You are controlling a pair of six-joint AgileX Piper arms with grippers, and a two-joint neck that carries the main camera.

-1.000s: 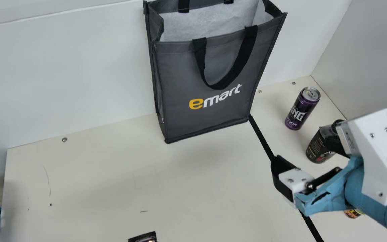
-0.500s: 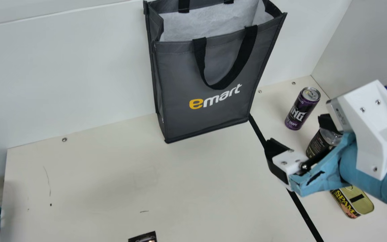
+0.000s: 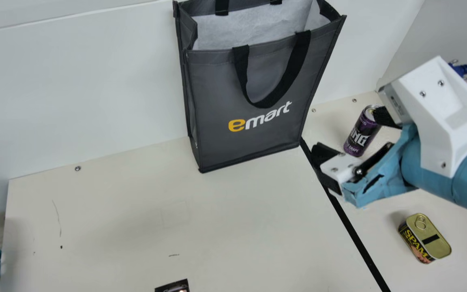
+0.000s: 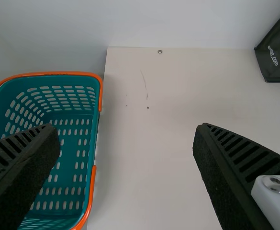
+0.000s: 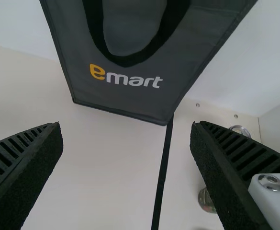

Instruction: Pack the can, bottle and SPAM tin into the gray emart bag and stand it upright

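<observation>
- The gray emart bag (image 3: 253,121) stands upright on the cream table (image 3: 116,211), by the back wall (image 3: 95,81), its mouth open on a pale lining and its front handle (image 3: 266,101) hanging down.
- The purple can (image 3: 360,136) stands on the table to the right of the bag, outside it, its top partly covered by the right gripper (image 3: 352,134).
- That gripper hangs to the right of the bag and on its near side, spread wide.
- The SPAM tin (image 3: 425,239) lies lid up, right of the bag and well nearer the camera, also outside it.
- What looks like the bottle (image 5: 207,201), mostly hidden in the right wrist view, is on the table to the right of the bag, on its near side.
- A black strip (image 3: 361,244) runs toward the camera from the bag's lower right corner.
- The left gripper (image 4: 126,131) is left of the bag, spread wide too.
- The teal basket (image 4: 101,91), orange-rimmed, sits well left of the bag.
</observation>
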